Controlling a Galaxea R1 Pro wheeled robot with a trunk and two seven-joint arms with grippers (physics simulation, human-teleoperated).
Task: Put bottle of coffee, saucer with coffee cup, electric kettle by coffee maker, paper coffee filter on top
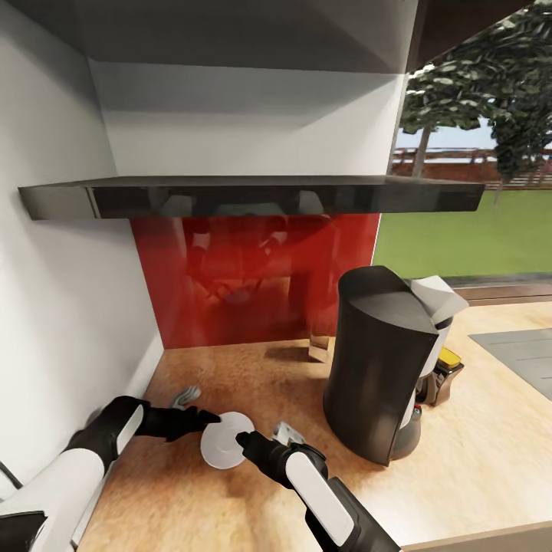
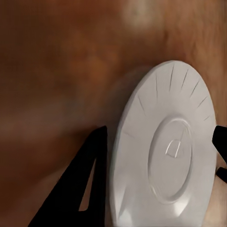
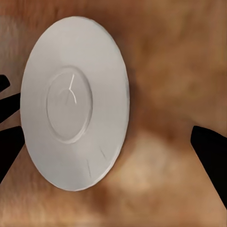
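One tan kitchen countertop (image 1: pixel 491 452) under dark kitchen shelf (image 1: pixel 253 195), red backsplash (image 1: pixel 253 276) behind.

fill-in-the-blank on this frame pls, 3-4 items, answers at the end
1. The saucer is held above the kitchen countertop, between the left claw and the ____ claw.
2. The backsplash panel behind the countertop is coloured ____.
3. In the head view, the coffee maker stands to the ____ of the saucer.
4. The bottle of coffee, with its yellow lid, sits just behind the ____.

Missing words: right; red; right; coffee maker
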